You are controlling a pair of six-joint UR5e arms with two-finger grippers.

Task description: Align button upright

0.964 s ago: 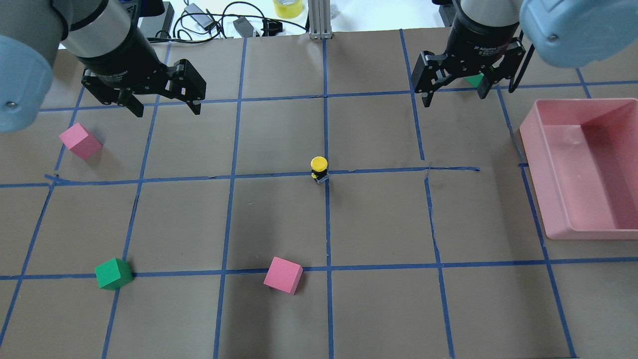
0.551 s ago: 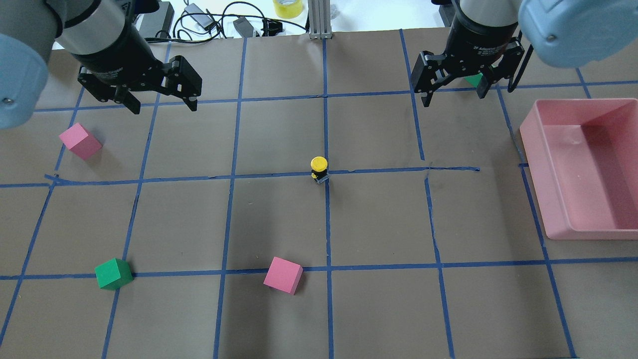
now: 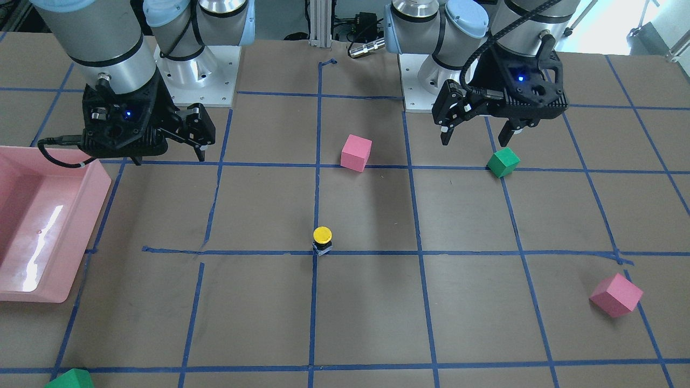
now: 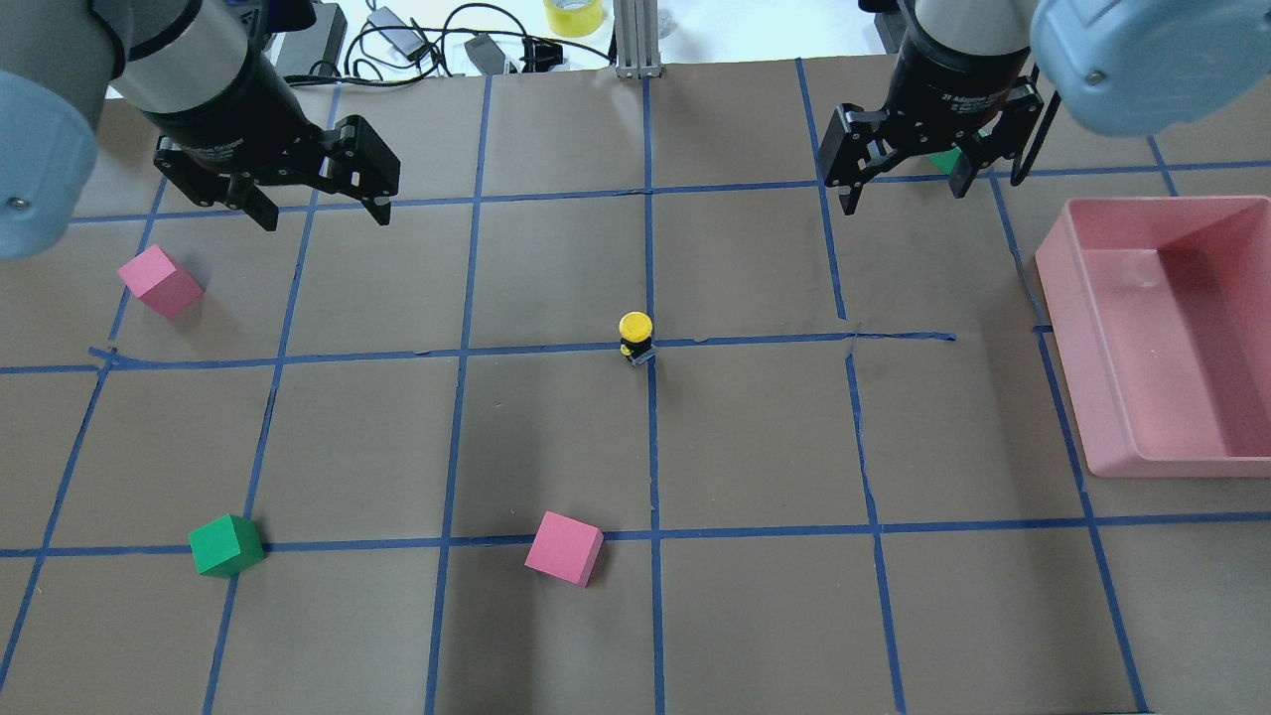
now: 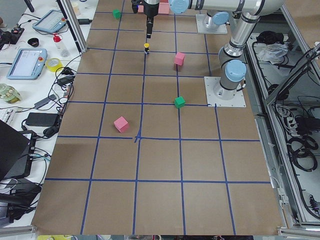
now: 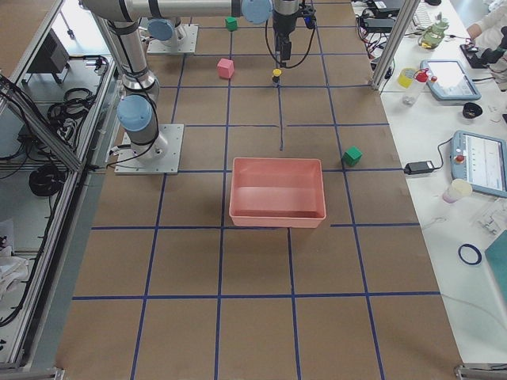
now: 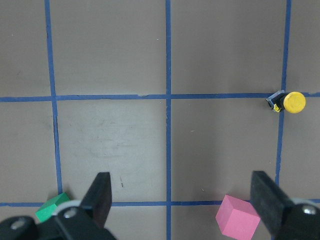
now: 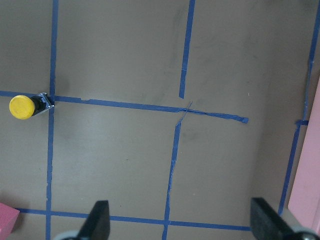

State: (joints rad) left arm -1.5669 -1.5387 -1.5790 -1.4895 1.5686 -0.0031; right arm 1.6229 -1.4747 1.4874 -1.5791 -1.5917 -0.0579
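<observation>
Worktop [image 4: 556, 427]: brown paper, blue tape grid; cables [image 4: 407, 48] beyond far edge.
Button [image 4: 635, 336]: upright at the central tape crossing, yellow cap up.
Left jaws: apart, empty, raised.
Right jaws: apart, empty, raised.

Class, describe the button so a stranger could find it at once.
On the brown table, find the middle crossing of the blue tape grid. The button stands there. Only it is round and yellow on top; the cubes around are pink or green and bigger.

Open room all round the button [image 4: 635, 336]; nearest pink cube [image 4: 564, 548] apparently well apart.
</observation>
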